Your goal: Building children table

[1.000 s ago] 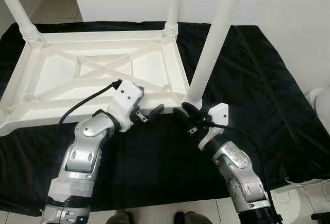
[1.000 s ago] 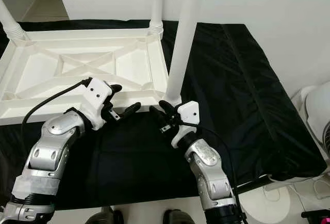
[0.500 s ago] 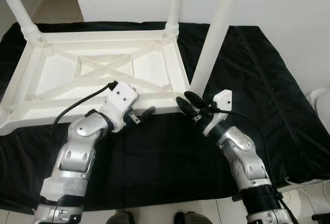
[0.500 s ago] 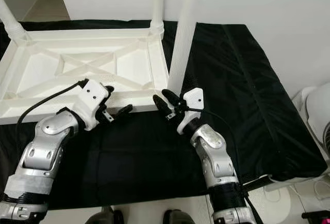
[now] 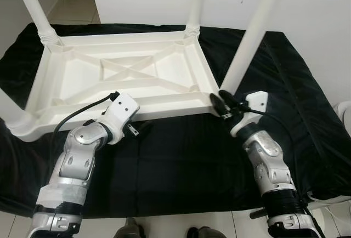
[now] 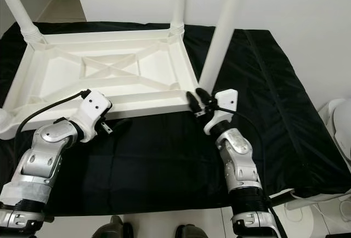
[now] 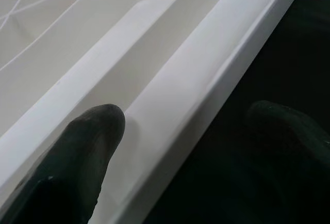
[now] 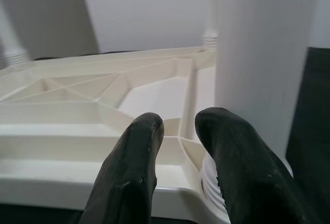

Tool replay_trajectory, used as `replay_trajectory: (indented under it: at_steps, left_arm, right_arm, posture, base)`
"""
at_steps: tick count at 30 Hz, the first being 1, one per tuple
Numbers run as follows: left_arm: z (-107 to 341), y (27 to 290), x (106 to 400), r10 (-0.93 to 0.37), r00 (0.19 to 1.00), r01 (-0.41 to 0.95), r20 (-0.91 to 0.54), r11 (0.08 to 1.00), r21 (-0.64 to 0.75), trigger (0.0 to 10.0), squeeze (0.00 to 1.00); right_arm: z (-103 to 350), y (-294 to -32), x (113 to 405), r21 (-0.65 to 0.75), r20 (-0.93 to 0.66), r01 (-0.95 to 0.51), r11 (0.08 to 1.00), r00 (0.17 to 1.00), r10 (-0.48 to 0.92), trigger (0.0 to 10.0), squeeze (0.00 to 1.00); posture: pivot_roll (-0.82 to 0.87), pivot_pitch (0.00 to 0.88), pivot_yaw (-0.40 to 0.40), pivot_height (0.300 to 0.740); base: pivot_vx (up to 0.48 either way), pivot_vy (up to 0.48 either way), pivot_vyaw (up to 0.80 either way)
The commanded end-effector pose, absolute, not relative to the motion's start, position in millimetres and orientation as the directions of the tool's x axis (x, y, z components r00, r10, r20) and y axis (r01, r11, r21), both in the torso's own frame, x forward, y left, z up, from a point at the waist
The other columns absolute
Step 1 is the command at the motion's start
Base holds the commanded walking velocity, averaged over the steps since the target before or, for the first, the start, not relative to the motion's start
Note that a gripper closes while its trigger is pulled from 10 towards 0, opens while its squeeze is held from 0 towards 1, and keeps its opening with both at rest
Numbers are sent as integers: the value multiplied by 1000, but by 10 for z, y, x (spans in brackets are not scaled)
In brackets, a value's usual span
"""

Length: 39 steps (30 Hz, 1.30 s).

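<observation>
Lying upside down on the cloth: the white plastic children's table top, ribbed underside up, its white tubular legs rising out of frame.
Black cloth: covers the surface and carries the table top.
Far-left leg: upright in its ribbed socket at the far left corner.
Near-left leg: stands at the near left corner, cut off by the frame edge.
Left gripper: low at the near rim of the table top, left of centre. In the left wrist view one finger lies over the white rim and the other sits over the black cloth outside it, so the fingers are spread apart across the edge; whether the inner one presses on the plastic is hard to tell from this blur.
Far-right leg: upright at the far right corner.
Near-right leg: upright, leaning slightly, seated in the near right corner socket.
Right gripper: at the foot of the near-right leg. Its two fingers are parted with a narrow gap, pointing at the corner socket just beside the leg, gripping nothing.
</observation>
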<state>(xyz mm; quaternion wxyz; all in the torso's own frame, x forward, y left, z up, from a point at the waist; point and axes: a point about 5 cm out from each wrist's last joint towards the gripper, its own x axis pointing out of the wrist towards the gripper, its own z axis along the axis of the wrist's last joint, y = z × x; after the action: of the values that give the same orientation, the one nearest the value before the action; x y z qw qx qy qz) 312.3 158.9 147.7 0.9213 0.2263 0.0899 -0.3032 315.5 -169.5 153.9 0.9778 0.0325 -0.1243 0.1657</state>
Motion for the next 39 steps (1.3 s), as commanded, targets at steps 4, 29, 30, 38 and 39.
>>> replay_trajectory:
  at_steps: [4, 29, 30, 38, 39]
  left_arm:
    - [1462, 1750, 3249, -303, 918, 387, -255, 823, 416, 10000, 0]
    - [1457, 1679, 3174, -410, 866, 492, -286, 799, 346, 2667, 0]
    - [1457, 1679, 3174, -410, 866, 492, -286, 799, 346, 2667, 0]
    - [1464, 1506, 3057, -501, 828, 559, -250, 766, 316, 4392, 0]
    - [1466, 1457, 3027, -526, 816, 579, -241, 743, 337, 10000, 0]
  right_arm:
    - [1596, -1810, 3135, 39, 296, -271, 962, 922, 248, 10000, 0]
    - [1674, -1106, 2772, 92, 378, -436, 895, 847, 374, 10000, 0]
    - [1674, -1106, 2772, 92, 378, -436, 895, 847, 374, 10000, 0]
    - [1672, -1104, 2795, 79, 366, -437, 896, 849, 382, 10000, 0]
    - [1671, -1104, 2797, 75, 363, -438, 896, 849, 385, 10000, 0]
  posture:
    - [-26, 86, 24, 740]
    - [-18, 108, 49, 740]
    - [-18, 108, 49, 740]
    - [-12, 110, 42, 740]
    - [-12, 111, 40, 740]
  base:
    - [0, 0, 0]
    - [0, 0, 0]
    - [0, 0, 0]
    - [0, 0, 0]
    - [0, 0, 0]
